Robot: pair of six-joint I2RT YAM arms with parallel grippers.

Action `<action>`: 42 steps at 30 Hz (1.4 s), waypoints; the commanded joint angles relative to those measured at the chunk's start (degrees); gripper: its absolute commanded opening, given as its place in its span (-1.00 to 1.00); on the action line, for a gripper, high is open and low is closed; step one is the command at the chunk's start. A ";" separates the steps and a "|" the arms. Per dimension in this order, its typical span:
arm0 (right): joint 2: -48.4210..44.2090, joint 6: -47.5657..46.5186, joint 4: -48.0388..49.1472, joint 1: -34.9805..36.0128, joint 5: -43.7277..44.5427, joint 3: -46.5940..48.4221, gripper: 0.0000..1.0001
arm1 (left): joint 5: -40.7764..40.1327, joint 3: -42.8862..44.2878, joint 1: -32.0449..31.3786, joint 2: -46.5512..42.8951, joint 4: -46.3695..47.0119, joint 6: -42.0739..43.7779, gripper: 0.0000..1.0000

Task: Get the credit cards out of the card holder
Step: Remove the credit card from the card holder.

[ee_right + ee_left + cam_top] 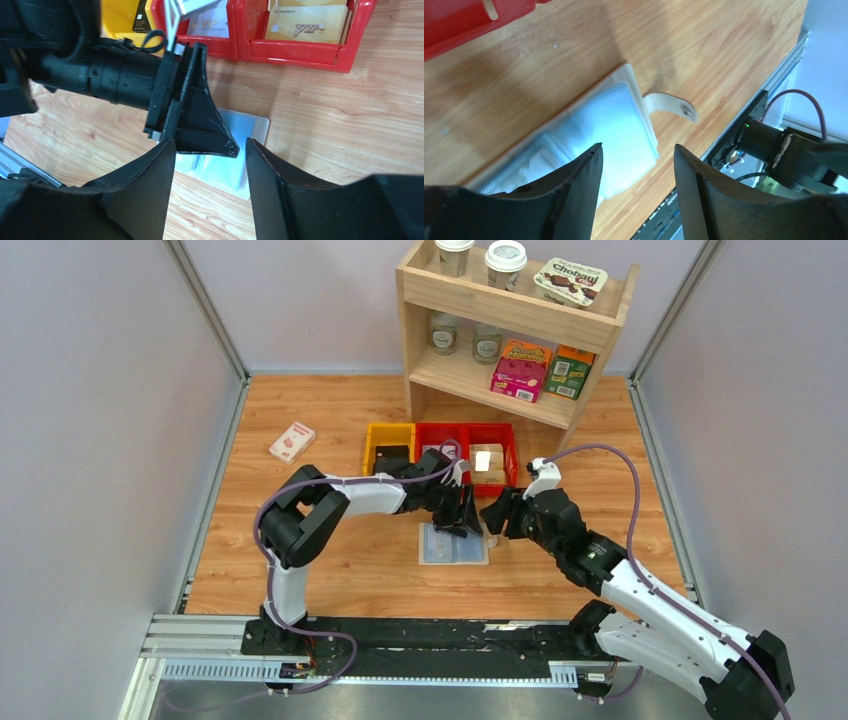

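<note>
The card holder (pixel 453 545) lies open and flat on the wooden table, blue-grey lining up. In the left wrist view the card holder (pixel 614 115) shows its snap tab (pixel 671 105) sticking out to one side. A pale patch with faint print (pixel 536 161) in one pocket may be a credit card, but it is too blurred to tell. My left gripper (pixel 465 522) is open and empty just above the holder's far edge (pixel 638 147). My right gripper (pixel 492 515) is open and empty beside the holder's right edge (pixel 210 142), close to the left fingers (pixel 200 120).
A yellow bin (pixel 388 440) and two red bins (pixel 490 445) stand just behind the holder and hold VIP cards (pixel 306 25). A white-and-red small box (pixel 292 441) lies at the far left. A wooden shelf (pixel 510 320) with cups and boxes stands at the back.
</note>
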 commanded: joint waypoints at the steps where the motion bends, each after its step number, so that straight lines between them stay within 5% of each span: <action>1: 0.67 -0.33 3.98 0.18 -1.68 0.13 0.02 | -8.43 2.90 0.69 -11.30 -5.72 5.72 0.26; 10: 6.37 1.34 9.86 0.18 -9.93 0.30 -0.12 | -21.45 -2.00 3.15 -25.71 -18.02 10.03 0.22; 17: 18.59 6.70 20.06 0.18 -17.67 0.66 -0.17 | -20.67 -11.77 3.16 -31.79 -15.76 8.45 0.01; 25: 30.72 10.39 21.83 0.09 -20.66 2.94 -0.23 | -16.45 -11.60 3.15 -25.22 -12.77 8.98 -0.05; 42: 41.98 12.94 24.55 -3.33 -28.40 4.52 -0.28 | -14.51 -10.81 2.10 -14.84 -12.23 7.66 -0.22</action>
